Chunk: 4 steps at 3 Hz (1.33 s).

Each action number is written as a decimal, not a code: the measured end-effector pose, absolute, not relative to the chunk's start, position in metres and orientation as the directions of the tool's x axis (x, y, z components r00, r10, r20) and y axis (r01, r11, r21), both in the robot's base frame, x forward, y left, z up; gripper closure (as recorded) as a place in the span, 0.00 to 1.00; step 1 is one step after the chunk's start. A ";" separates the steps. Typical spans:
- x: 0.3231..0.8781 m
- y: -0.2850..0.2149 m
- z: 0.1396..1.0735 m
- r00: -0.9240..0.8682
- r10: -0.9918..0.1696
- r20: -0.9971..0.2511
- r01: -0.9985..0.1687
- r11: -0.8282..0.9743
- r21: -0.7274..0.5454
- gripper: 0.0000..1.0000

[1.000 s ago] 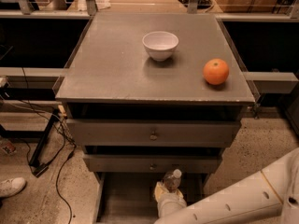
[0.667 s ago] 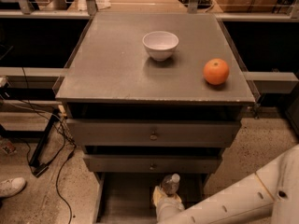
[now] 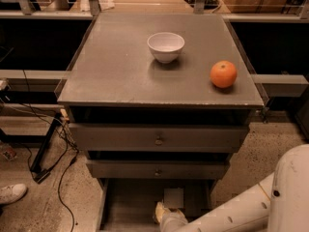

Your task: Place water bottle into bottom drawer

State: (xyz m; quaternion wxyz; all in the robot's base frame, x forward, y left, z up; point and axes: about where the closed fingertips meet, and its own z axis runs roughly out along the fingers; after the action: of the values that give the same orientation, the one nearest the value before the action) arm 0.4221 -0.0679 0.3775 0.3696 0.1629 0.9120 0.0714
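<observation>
The bottom drawer (image 3: 130, 207) is pulled out below the two knobbed drawers, a grey shallow tray with side rails. The water bottle (image 3: 173, 197) shows as a pale, clear shape low inside the drawer, near its middle. My gripper (image 3: 164, 212) reaches into the drawer from the lower right, right at the bottle's near side. My white arm (image 3: 241, 211) runs off toward the bottom right corner. Whether the bottle rests on the drawer floor is not visible.
A white bowl (image 3: 165, 46) and an orange (image 3: 223, 74) sit on the cabinet top (image 3: 111, 71). The two upper drawers (image 3: 157, 139) are shut or nearly shut. Cables (image 3: 53, 144) and a shoe (image 3: 12, 193) lie on the floor at left.
The bottle and my gripper have moved down, deeper into the bottom drawer. The bottle's cap no longer stands up in front of the middle drawer.
</observation>
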 end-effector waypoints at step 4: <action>0.432 -0.066 0.323 -0.620 0.416 -0.666 0.351 0.906 0.239 1.00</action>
State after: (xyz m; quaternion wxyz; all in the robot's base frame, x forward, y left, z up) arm 0.4315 -0.0664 0.3225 0.3805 0.2131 0.8989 0.0427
